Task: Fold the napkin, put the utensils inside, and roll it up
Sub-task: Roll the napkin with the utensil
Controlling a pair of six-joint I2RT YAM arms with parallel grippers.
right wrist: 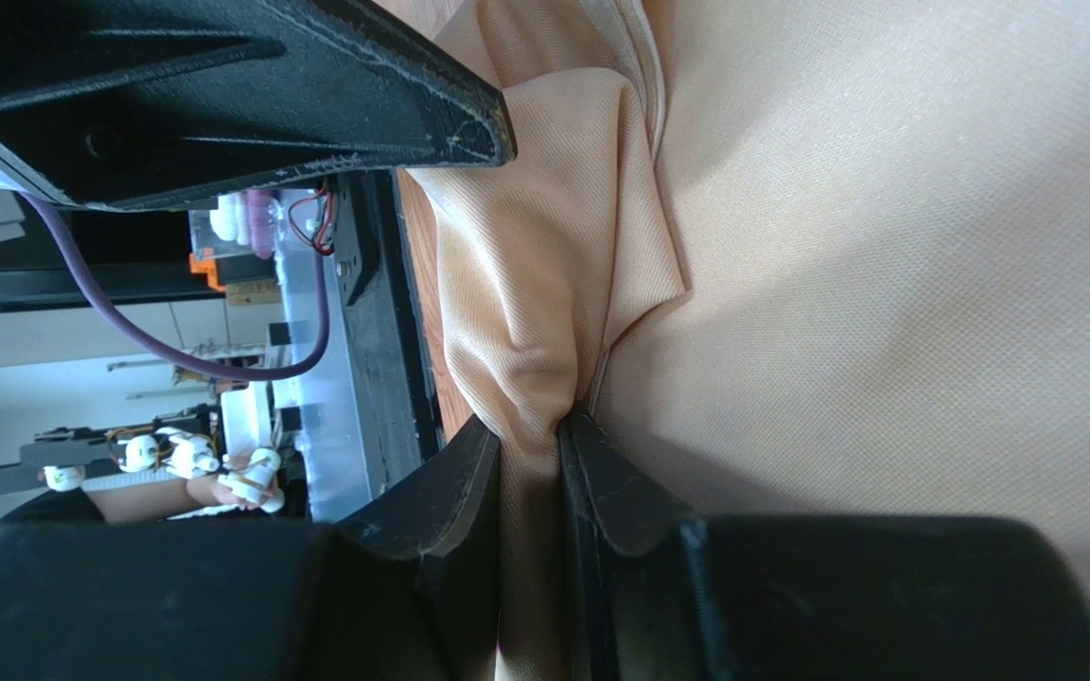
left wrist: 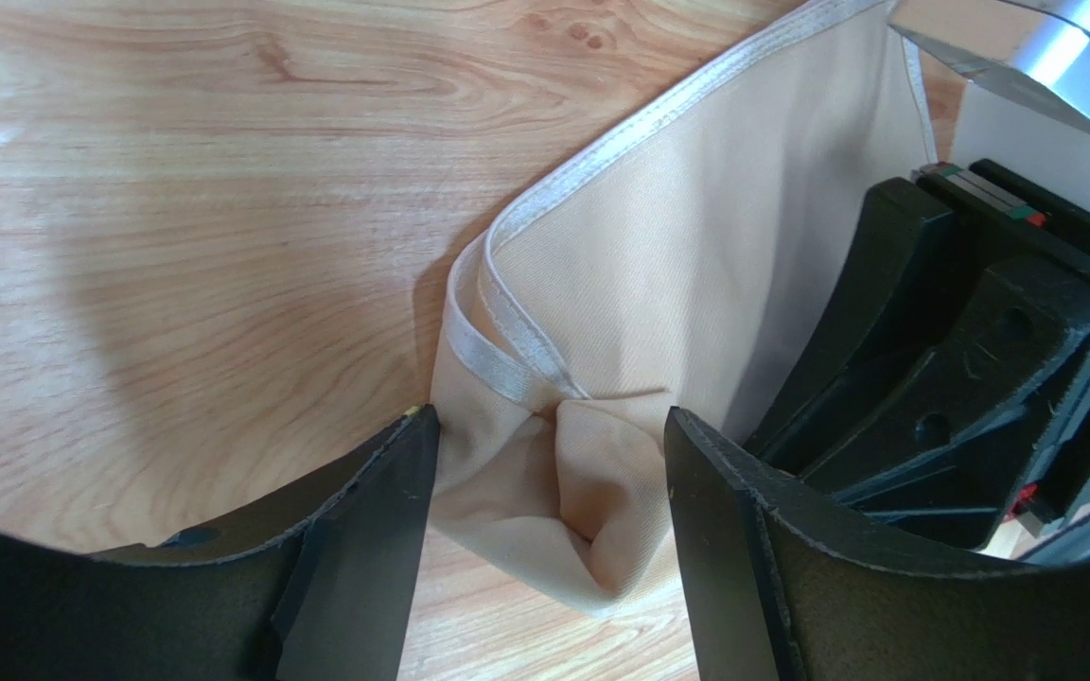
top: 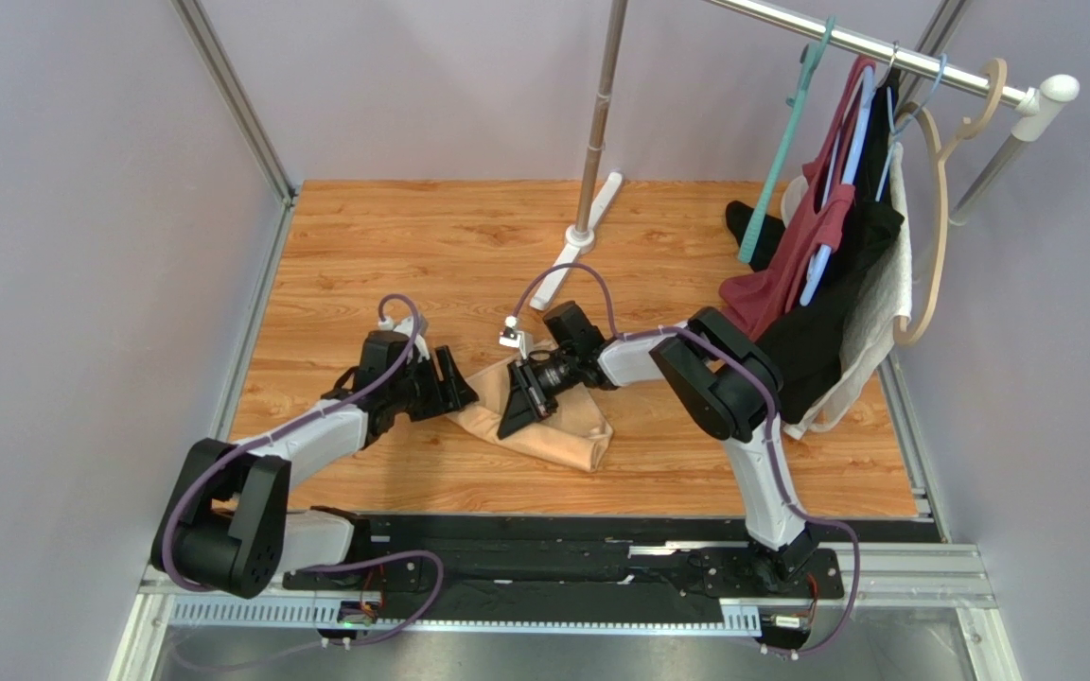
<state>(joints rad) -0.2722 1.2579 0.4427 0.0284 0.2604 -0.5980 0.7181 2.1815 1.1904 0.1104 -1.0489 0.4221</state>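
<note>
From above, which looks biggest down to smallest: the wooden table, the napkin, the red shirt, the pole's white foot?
1. wooden table
2 and 3. dark red shirt and napkin look about alike; the shirt hangs nearer the camera and grippers hide part of the napkin, so no ranking.
4. white pole foot

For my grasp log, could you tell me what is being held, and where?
The right gripper pinches a raised fold of the napkin; the left gripper straddles its bunched corner, open, gripping nothing.
</note>
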